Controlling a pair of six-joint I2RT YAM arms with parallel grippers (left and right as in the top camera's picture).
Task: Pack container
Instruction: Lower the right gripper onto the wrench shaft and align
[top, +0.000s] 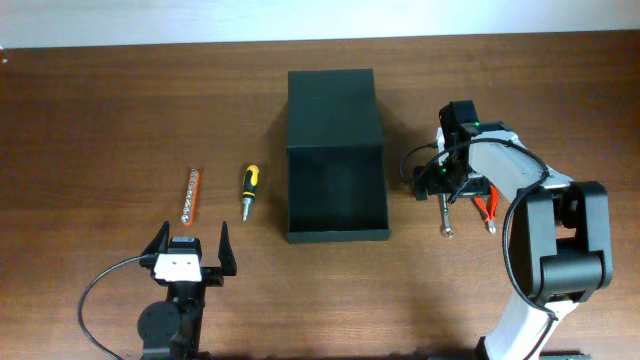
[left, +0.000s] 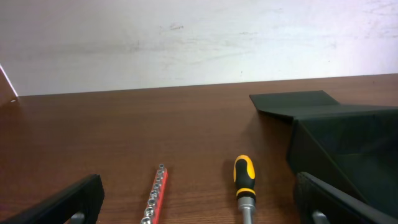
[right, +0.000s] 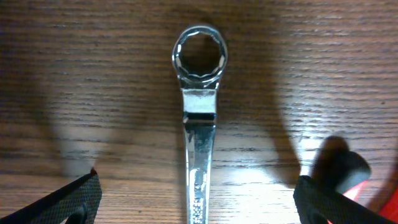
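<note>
Left end effector (left: 199, 202): jaws wide apart, near screwdriver (left: 244, 182).
Right end effector (right: 199, 202): jaws wide apart, above wrench (right: 199, 118).
Container (top: 335, 190): lid open.

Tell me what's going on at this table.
The job is packing tools into the box, which sits open and looks empty. The right gripper hangs open over a wrench, beside a red-handled tool, gripping nothing. The left gripper is open near the screwdriver and socket rail, both lying on the table.
</note>
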